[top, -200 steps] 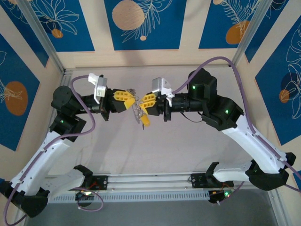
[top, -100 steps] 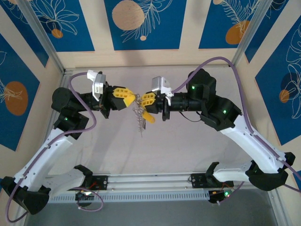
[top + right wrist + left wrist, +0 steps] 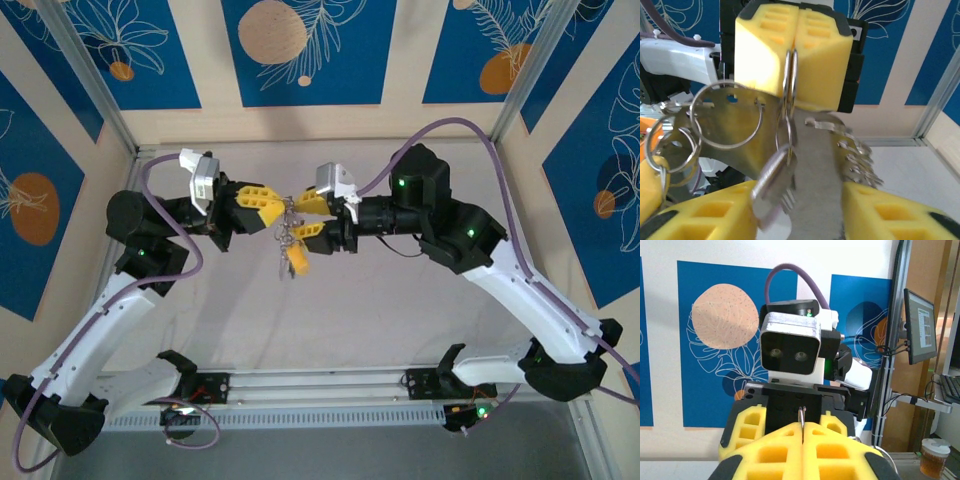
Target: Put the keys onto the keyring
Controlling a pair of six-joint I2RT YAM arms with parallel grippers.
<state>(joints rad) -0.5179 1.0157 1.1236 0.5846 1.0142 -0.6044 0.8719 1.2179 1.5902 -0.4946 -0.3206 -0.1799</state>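
The left gripper (image 3: 272,207) reaches in level from the left, above the tabletop (image 3: 400,310) and closer to its far edge than its near one. Its yellow pads are clenched flat against each other. In the right wrist view a thin double wire of the keyring (image 3: 788,75) runs edge-on into the seam between them, so this arm is grasping the ring. Holding it aloft likely lets everything on it hang free and keeps the hoop steady at a height the other arm can reach.

Below the pinch hangs the rest of the bundle. There are looser wire loops (image 3: 727,117) to the left, one blurred silvery key (image 3: 771,187) straight down, and a toothed cluster of keys (image 3: 856,157) to the right. A yellow tag (image 3: 297,261) dangles lowest in the top view. I cannot tell which keys are already threaded on the main hoop.

The right gripper (image 3: 302,218) faces in from the right. Its fingers (image 3: 890,212) are released and spread either side of the dangling key, and nothing is clamped between them. Standing apart like that, they look placed either to let the bundle hang or to close on a key, and I judge the threading unfinished.
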